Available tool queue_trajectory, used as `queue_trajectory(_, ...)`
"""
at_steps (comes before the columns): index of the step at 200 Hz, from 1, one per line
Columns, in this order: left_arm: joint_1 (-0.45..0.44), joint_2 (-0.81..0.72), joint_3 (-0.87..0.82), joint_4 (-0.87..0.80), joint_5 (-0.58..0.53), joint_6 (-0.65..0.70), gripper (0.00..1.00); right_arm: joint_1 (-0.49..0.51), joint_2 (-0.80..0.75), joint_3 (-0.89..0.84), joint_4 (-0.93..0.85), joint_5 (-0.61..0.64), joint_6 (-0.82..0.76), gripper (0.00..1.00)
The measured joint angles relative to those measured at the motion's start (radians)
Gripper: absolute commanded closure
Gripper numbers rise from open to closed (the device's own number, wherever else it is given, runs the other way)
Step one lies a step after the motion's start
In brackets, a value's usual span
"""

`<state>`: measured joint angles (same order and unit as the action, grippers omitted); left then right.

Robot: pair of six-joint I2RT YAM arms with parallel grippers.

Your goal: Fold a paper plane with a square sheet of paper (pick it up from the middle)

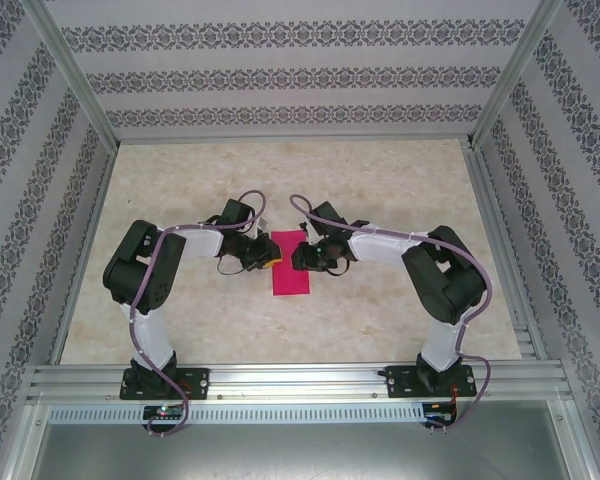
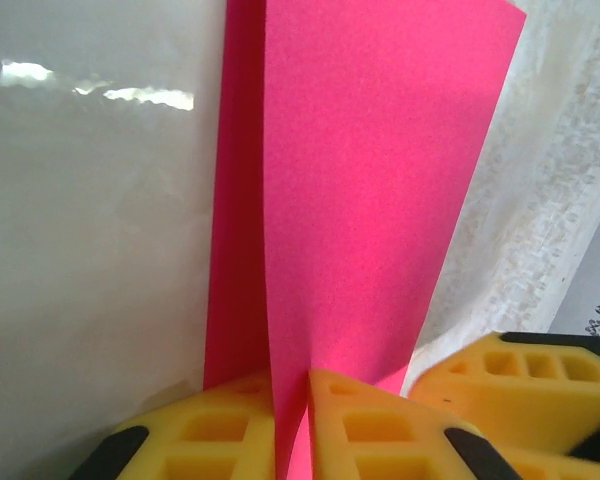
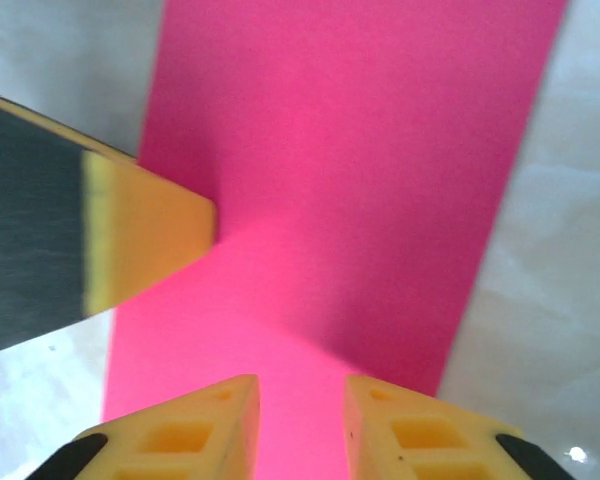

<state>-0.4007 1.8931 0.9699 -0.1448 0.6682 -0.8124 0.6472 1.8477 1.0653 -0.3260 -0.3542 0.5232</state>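
The square sheet of paper [image 1: 290, 272], magenta-pink, lies at the table's middle as a narrow folded strip rather than a paper plane. My left gripper [image 1: 268, 262] meets it from the left. In the left wrist view this gripper [image 2: 292, 385] is shut on a raised flap of the paper [image 2: 370, 180], which stands up between the yellow fingers. My right gripper [image 1: 308, 258] comes from the right. In the right wrist view it [image 3: 300, 395] hovers over the flat paper [image 3: 360, 150], jaws a little apart with nothing between them. A left fingertip [image 3: 150, 235] presses in beside it.
The beige marbled tabletop [image 1: 400, 190] spreads around the paper. Aluminium rails [image 1: 300, 378] run along the near edge and patterned walls [image 1: 280, 80] close the back and sides. The two arms' elbows bend outward at left and right.
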Motion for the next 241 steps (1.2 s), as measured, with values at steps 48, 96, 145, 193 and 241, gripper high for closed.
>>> queue_trajectory(48, 0.0, -0.009, 0.0, 0.001, 0.018, 0.001, 0.71, 0.0, 0.04, 0.034, -0.032, 0.028, 0.016, 0.76)
queue_trajectory(96, -0.035, -0.119, -0.09, -0.001, 0.038, -0.009, 0.66, 0.0, 0.046, 0.035, -0.032, 0.032, 0.045, 0.76)
queue_trajectory(145, -0.079, -0.21, -0.158, 0.002, 0.079, -0.042, 0.69, 0.0, 0.049, 0.04, -0.037, 0.032, 0.06, 0.77)
queue_trajectory(193, -0.092, -0.212, -0.155, 0.051, 0.095, -0.071, 0.65, -0.002, 0.05, 0.041, -0.039, 0.025, 0.068, 0.77)
queue_trajectory(241, -0.092, -0.154, -0.107, 0.081, 0.093, -0.089, 0.57, -0.019, 0.05, 0.039, -0.028, -0.021, 0.083, 0.73)
